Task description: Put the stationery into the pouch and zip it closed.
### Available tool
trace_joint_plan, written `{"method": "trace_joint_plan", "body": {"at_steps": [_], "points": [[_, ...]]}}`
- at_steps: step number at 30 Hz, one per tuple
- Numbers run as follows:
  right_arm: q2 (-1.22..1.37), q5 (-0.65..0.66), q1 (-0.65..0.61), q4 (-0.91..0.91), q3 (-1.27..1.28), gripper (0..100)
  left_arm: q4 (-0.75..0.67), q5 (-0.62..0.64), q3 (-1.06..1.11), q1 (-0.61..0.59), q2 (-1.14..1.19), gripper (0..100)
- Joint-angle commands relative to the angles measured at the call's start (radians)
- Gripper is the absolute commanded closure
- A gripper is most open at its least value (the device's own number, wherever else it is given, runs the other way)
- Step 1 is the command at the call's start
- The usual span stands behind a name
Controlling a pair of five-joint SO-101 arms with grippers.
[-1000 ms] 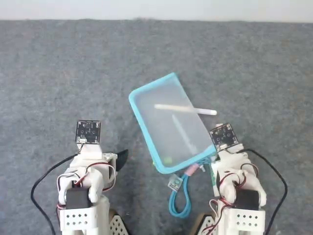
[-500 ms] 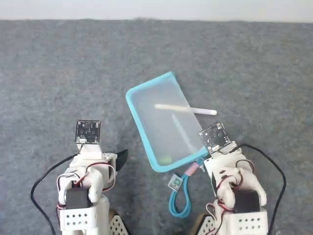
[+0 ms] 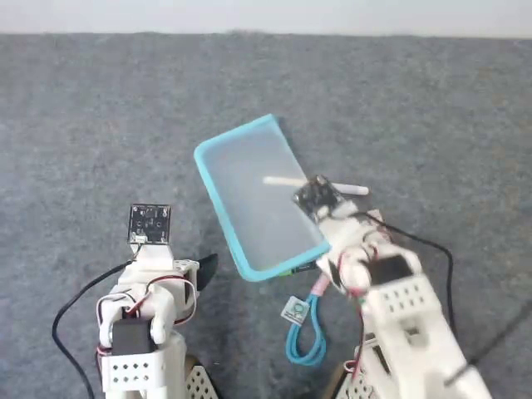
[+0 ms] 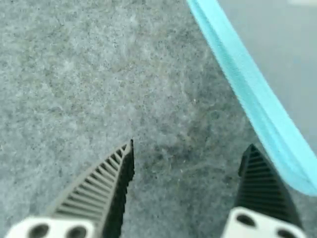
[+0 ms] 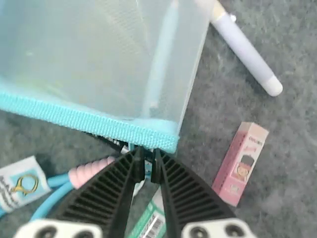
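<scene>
Pouch (image 3: pixel 249 191) shifted left | right tool (image 5: pixel 146 153) clamps corner | left tool (image 4: pixel 190 147) gaping, empty | wrist view: pink box (image 5: pixel 241 163)

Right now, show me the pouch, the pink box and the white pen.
pouch (image 3: pixel 245 187), high view, middle of clear panel
pink box (image 5: pixel 241 163), right wrist view, front face
white pen (image 5: pixel 249 55), right wrist view, its barrel

Left arm (image 3: pixel 143 320): folded back on itself by the table's near edge, left of centre, wrist pointing toward the far edge. Left gripper (image 4: pixel 189 148): low over the table, fingers (image 4: pixel 111 186) spread wide apart.

Right arm (image 3: pixel 391 291): stretched from the near edge toward the table's middle, angled across to my left. Right gripper (image 5: pixel 147 154): tipped down, fingers (image 5: pixel 119 191) pinched together with only a sliver between the tips.
</scene>
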Motion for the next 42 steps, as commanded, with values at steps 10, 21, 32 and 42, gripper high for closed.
{"method": "trace_joint_plan", "body": {"at_steps": [10,21,32,42], "points": [[0.437,-0.236,0.021,0.053,-0.454,95.4,-0.008,0.002,-0.008,-0.005,-0.023,68],[0.263,-0.434,-0.028,0.314,-0.479,95.0,-0.008,0.002,-0.008,-0.005,-0.023,68],[0.263,-0.542,-0.197,0.128,-0.186,95.0,-0.008,0.002,-0.008,-0.005,-0.023,68],[0.265,-0.569,-0.199,0.096,-0.161,83.4,-0.008,0.002,-0.008,-0.005,-0.023,68]]}}
